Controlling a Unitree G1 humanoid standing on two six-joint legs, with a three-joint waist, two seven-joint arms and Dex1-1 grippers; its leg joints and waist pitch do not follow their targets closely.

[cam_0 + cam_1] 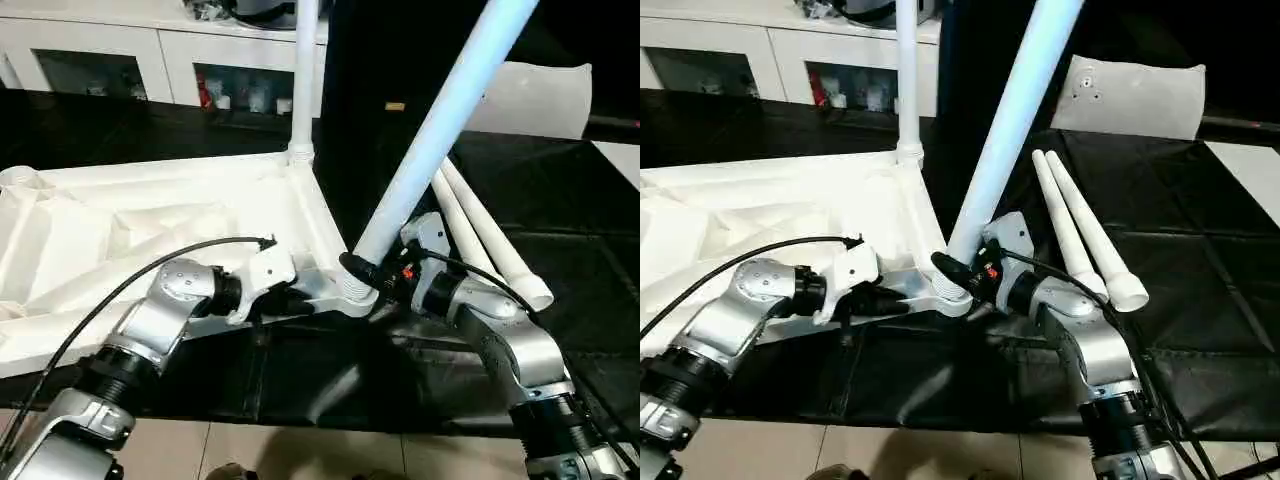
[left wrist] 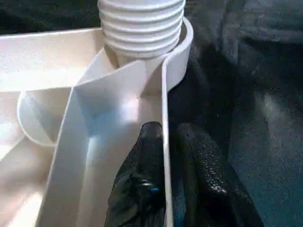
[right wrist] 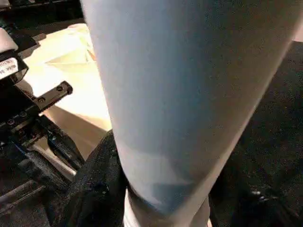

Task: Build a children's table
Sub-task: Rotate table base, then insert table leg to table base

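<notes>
The table top point(image 1: 150, 240) lies underside up on the black-covered counter point(image 1: 1200, 300). One leg point(image 1: 303, 80) stands upright in the far corner socket. The right hand point(image 1: 385, 275) is clenched round the base of a second leg point(image 1: 440, 120), whose threaded end sits in the near socket point(image 1: 355, 290). That leg's long axis leans up and away to the right (not yet plumb), so straightening it falls to the right arm. The left hand point(image 2: 165, 156) straddles the top's rim beside that socket, one finger each side. Two spare legs point(image 1: 1080, 225) lie just right.
</notes>
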